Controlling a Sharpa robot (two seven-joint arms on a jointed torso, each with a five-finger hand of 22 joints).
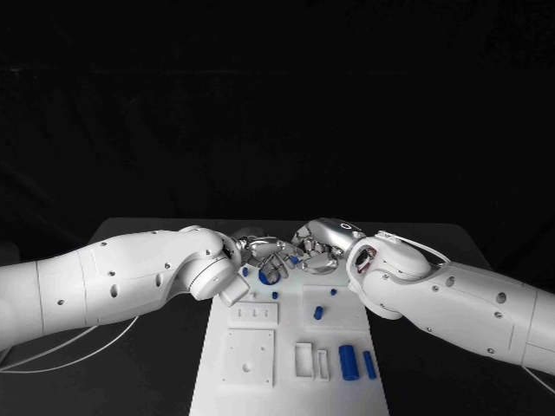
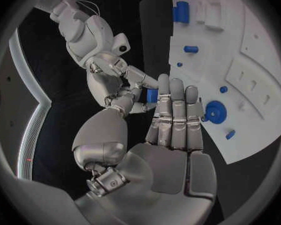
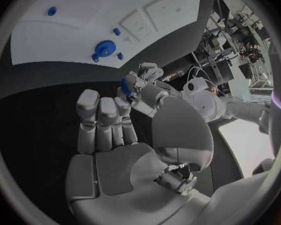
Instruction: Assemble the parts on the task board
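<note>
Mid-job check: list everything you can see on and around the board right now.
table: one, black, under everything.
task board: one, white, mid-table.
raised blocks: several, white, board's near half.
gear: one, blue, board's far end.
small pieces: three, blue, around the gear.
peg: one, blue, mid-board.
large cylinder: one, blue, near right part of the board.
thin cylinder: one, blue, beside the large one.
held piece: one, blue, between both hands' fingers; whose grip, unclear.
left hand, right hand: silver, meeting above the far end.

Black table (image 1: 140,238), white cables (image 1: 53,351) at its left.
</note>
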